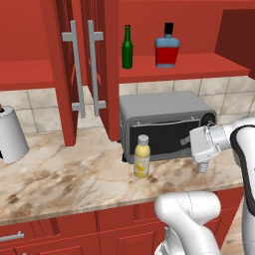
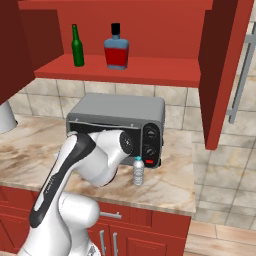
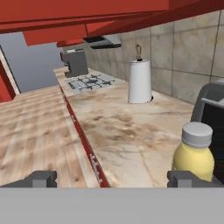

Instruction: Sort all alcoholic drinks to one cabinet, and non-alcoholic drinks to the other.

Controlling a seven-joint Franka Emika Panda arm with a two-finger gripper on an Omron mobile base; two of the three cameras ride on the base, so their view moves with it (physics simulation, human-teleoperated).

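1. Cabinet (image 1: 184, 67): its shelf already carries the green bottle (image 1: 127, 48) and red bottle (image 1: 167, 46).
2. Oven (image 1: 164, 124) stands just behind the juice (image 1: 142, 157) on the surface (image 1: 60, 174); I should avoid clipping it.
3. My pincer (image 3: 113, 178) is spread wide and empty, with the juice off-centre by one tip; I should centre first, then close on the body.
4. Water (image 2: 138, 171) waits by the oven's other end.

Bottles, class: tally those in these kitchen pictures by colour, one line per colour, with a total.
Green: 1, the green bottle on the cabinet shelf.
Red-and-blue: 1, the square bottle beside it.
Pale yellow: 1, the juice bottle on the counter.
Clear: 1, the water bottle in front of the toaster oven.
Total: 4
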